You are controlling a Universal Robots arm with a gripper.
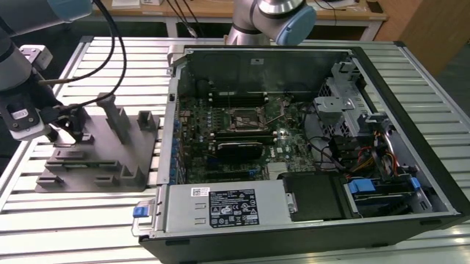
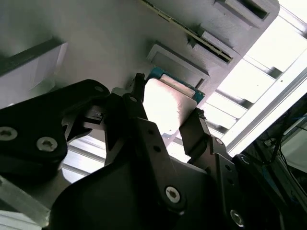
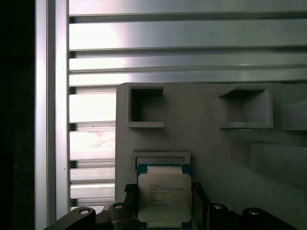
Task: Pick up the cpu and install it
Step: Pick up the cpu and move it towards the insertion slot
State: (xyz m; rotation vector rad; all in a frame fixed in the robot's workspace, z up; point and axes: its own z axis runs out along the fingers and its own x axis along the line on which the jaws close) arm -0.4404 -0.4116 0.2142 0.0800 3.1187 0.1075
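Got end effector (image 2: 168,103) clamped on cpu (image 3: 164,199) at the fixture (image 1: 96,159); nowhere near the socket (image 1: 246,118) yet, so barely started.

The cpu (image 3: 164,196) has a smooth, pale metal top; the fixture (image 3: 201,143) looks matt grey plastic; the table (image 1: 74,231) is ribbed, shiny metal slats.

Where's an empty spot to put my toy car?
Bare table slats in front of the grey fixture, and beside the computer case on the exterior view's right. Crowded: inside the case, and the fixture where the claw grips the cpu.
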